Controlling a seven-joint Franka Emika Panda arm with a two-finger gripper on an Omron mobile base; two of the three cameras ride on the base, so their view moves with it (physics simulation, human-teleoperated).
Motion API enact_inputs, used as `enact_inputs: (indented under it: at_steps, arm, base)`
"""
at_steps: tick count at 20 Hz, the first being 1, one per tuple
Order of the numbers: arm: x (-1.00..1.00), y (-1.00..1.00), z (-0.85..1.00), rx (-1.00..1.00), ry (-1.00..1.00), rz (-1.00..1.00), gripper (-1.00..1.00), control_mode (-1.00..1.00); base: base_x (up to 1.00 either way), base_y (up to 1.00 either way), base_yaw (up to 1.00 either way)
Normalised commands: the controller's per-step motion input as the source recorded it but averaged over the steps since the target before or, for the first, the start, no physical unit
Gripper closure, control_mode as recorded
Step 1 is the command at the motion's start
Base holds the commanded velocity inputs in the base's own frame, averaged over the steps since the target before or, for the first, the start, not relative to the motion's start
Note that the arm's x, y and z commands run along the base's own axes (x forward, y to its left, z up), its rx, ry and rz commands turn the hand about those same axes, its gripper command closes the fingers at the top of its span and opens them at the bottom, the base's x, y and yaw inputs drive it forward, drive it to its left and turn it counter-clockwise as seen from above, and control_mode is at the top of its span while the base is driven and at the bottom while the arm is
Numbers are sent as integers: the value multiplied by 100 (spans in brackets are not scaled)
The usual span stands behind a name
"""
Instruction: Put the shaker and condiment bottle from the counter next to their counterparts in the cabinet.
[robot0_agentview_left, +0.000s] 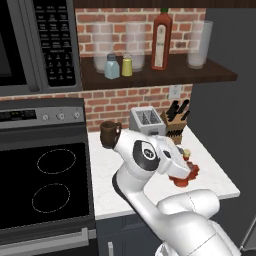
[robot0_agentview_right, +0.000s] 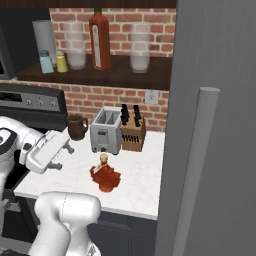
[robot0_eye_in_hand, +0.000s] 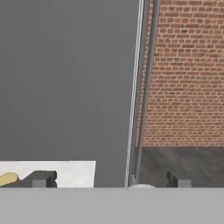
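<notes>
Obs.: you are working at the counter (robot0_agentview_right: 142, 175), lower centre of the right base view, hemmed on its right by a tall grey panel (robot0_agentview_right: 215, 125) and on the left by the black stove (robot0_agentview_left: 45, 185).

The cabinet (robot0_agentview_left: 165, 76) is sitting upper centre in the left base view. The tall slim red bottle (robot0_agentview_left: 161, 39) is standing right of middle on it; the pale blue shaker (robot0_agentview_left: 111, 67) and the yellow shaker (robot0_agentview_left: 127, 65) are standing just beside each other at its left. I judge the shaker step done.

The condiment bottle (robot0_agentview_right: 105, 175) is standing on the counter in front of the toaster (robot0_agentview_right: 106, 130) and knife block (robot0_agentview_right: 132, 131), with a brown mug (robot0_agentview_right: 76, 126) to the left.

The gripper (robot0_agentview_right: 56, 161) is hovering left of the bottle, apart from it, jaws spread wide and holding nothing. In the hand view the finger tips (robot0_eye_in_hand: 41, 179) are facing the grey panel and brick wall, not the bottle.

Step in hand, as I judge it: reach and grasp the bottle.
- You are wanting the hand turned toward the bottle first.
- Its base is lumpy; a grip on the thin neck under the tan stopper looks cleaner.

Room: open counter lies in front of the bottle; toaster and block are crowding behind it. On the shelf, free board is showing beside the red bottle, between clear glasses (robot0_agentview_left: 199, 44).
</notes>
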Motion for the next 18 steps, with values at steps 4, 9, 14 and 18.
enact_inputs:
  at_steps: [4,9,14,18]
  arm:
    - [17,-61,-4,9,0,0,-100,-100]
    - [41,-47,0,8,0,0,-100,-100]
    - [27,-6,0,3,0,0,-100,-100]
    - [8,0,0,0,2,0,-100,-100]
  base:
    - [0,0,0]
    - [0,0,0]
    - [0,0,0]
    - [0,0,0]
